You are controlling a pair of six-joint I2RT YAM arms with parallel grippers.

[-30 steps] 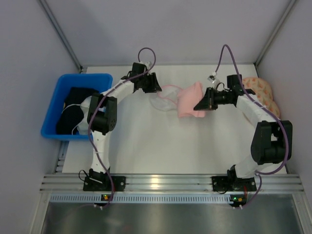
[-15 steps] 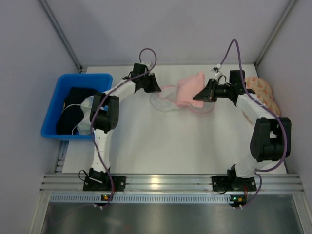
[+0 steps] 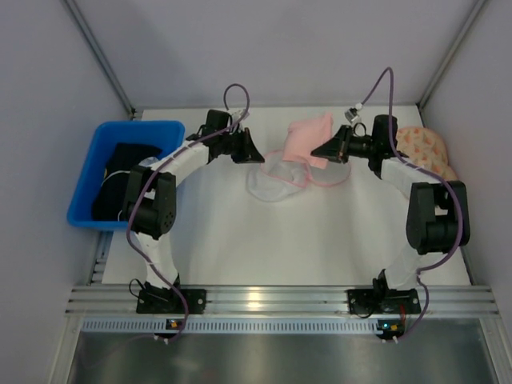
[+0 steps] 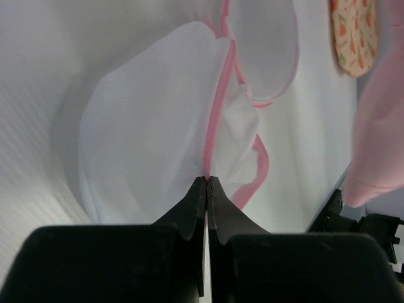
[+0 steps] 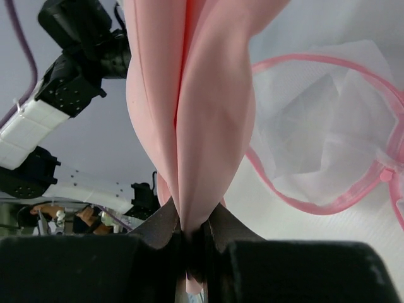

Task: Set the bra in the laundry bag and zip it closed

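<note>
Now you're set to load the bag.
Your left gripper (image 4: 206, 180) nips the laundry bag (image 4: 145, 139) by its pink rim, steadying it near the table's (image 3: 240, 240) far edge; your right gripper (image 5: 189, 230) clamps the bra (image 5: 196, 95) alongside.

You have the soft light-pink fabric bra (image 3: 308, 138) lifted beside the unzipped white mesh laundry bag (image 3: 276, 178).

Your bra is bunched into a narrow folded bundle, off the table at the far middle. It is pinched at one end between the closed jaws of the right gripper (image 3: 318, 150), and in your right wrist view its folds (image 5: 202, 113) rise straight from the fingertips. The laundry bag, a small round pouch of translucent mesh with pink zipper edging, lies on the table just beside the bra. Its pink-edged mouth gapes and crumpled mesh shows inside (image 5: 315, 139). Your left gripper (image 4: 207, 183) is clamped on the pink edging at the bag's left rim (image 4: 218, 107).
</note>
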